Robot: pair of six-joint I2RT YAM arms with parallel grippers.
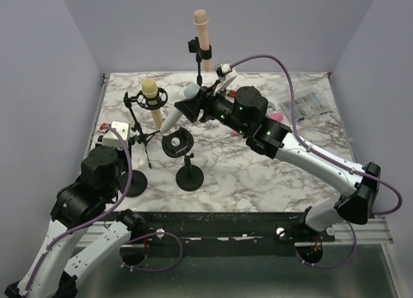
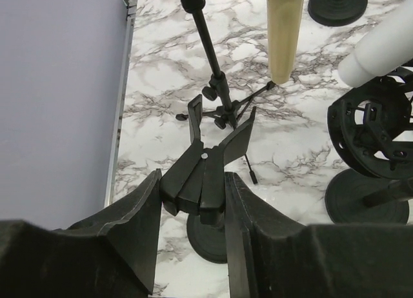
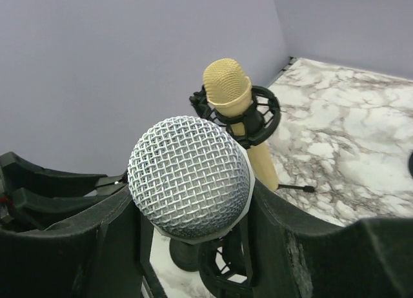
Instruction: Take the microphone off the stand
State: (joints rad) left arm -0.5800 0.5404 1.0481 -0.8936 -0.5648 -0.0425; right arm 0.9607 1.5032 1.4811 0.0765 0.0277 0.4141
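Note:
My right gripper (image 1: 188,103) is shut on a white microphone (image 1: 173,119) with a silver mesh head (image 3: 189,175), holding it tilted, tail down to the left. The tail hangs just above and apart from the empty black ring mount (image 1: 177,144) of a round-based stand (image 1: 190,179). In the left wrist view the white body (image 2: 381,46) ends above that ring (image 2: 377,133). My left gripper (image 2: 192,182) is shut on a black hinged bracket (image 2: 203,175) atop another round-based stand (image 2: 210,237), at the left front (image 1: 128,142).
A yellow microphone (image 1: 151,99) sits in a shock mount on a tripod stand (image 2: 219,111) at the back left. A beige microphone (image 1: 202,32) stands on a tall stand at the back. A clear packet (image 1: 308,104) lies back right.

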